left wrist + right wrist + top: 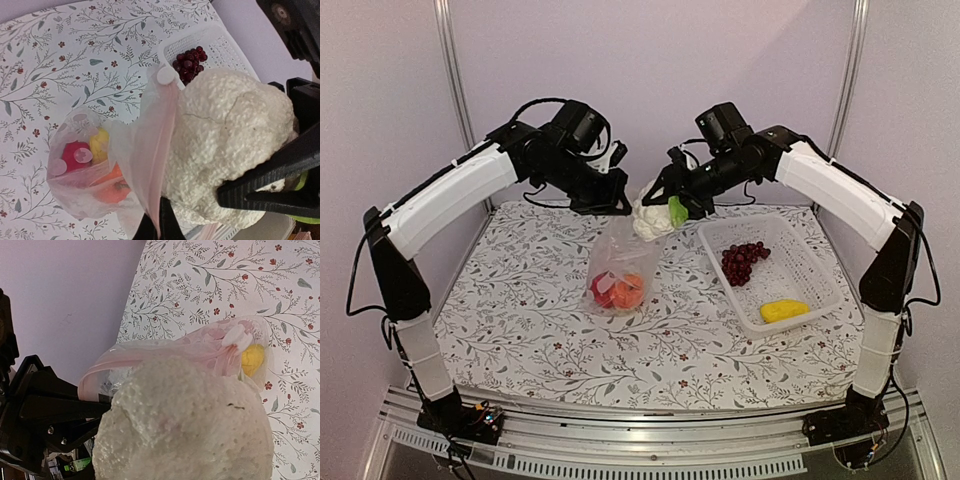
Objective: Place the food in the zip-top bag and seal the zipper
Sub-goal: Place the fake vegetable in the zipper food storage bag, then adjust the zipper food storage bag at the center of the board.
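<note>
From above, the left gripper (617, 207) is pinched shut on the upper edge of the clear, crinkly zip-top bag (620, 262). It lifts the mouth off the floral-patterned table (520, 320) so that it gapes. The right gripper (667, 208) clamps the white toy cauliflower with green leaves (650, 220) just over that mouth, apparently to drop it in. A red pepper (601, 291) and a round orange fruit (628, 293) already lie inside; the dark purple grape bunch (744, 262) and a yellow corn-like piece (784, 310) wait in the white mesh basket (807, 268). The left wrist view shows the pink-tinged zipper strip (161, 150) running into that gripper's closed fingers, with the cauliflower pressed against the bag's lip. The right wrist view is mostly cauliflower, with the open mouth just beyond and a second yellow piece (254, 359) inside.
</note>
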Tool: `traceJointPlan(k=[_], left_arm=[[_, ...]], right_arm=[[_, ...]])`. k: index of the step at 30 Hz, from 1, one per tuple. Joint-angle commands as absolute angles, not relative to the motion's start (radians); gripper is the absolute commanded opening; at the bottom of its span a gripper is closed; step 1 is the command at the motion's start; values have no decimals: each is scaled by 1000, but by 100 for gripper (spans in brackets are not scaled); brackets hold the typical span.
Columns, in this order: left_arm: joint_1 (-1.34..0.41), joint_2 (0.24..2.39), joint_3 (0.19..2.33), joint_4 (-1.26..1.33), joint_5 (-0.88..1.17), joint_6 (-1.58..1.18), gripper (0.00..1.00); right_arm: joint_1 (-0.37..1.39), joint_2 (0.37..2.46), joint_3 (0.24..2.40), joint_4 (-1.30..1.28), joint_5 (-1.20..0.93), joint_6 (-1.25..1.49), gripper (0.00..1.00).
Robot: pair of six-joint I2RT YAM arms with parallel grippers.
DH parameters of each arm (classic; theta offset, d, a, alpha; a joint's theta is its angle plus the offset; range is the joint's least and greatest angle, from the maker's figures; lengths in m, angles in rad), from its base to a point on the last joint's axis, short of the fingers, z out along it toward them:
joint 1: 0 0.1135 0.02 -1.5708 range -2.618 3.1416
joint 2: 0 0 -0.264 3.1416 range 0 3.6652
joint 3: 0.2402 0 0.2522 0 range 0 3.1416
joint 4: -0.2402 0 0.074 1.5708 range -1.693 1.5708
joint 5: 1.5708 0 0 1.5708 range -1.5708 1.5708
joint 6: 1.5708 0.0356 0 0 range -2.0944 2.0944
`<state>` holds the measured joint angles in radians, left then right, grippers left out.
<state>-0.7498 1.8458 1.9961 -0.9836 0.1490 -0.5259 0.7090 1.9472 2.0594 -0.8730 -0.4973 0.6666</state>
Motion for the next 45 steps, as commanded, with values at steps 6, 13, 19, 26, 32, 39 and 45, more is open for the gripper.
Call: traceJointPlan(k=[6, 13, 19, 26, 32, 39, 45], left_arm=[[-742, 1818, 1966, -953, 117, -535, 0], [-742, 1808, 1954, -939, 106, -551, 0], [-740, 1794, 1894, -901, 129, -560, 0], [-735, 1781, 1849, -876, 126, -559, 0], [-723, 1763, 1831, -867, 119, -561, 0], [-712, 1739, 1795, -854, 136, -565, 0], [-711, 1723, 1762, -827, 152, -570, 0]], right_arm=[[750, 2058, 2220, -1068, -466, 692, 72], [750, 2042, 2219, -1117, -391, 705, 77], [750, 2016, 2220, -1110, -399, 721, 99], [752, 1985, 2223, -1114, -410, 740, 99], [752, 1912, 2113, -1131, -327, 717, 99], [741, 1724, 1815, -1028, -276, 688, 86], [742, 1723, 1748, -949, -299, 672, 77]])
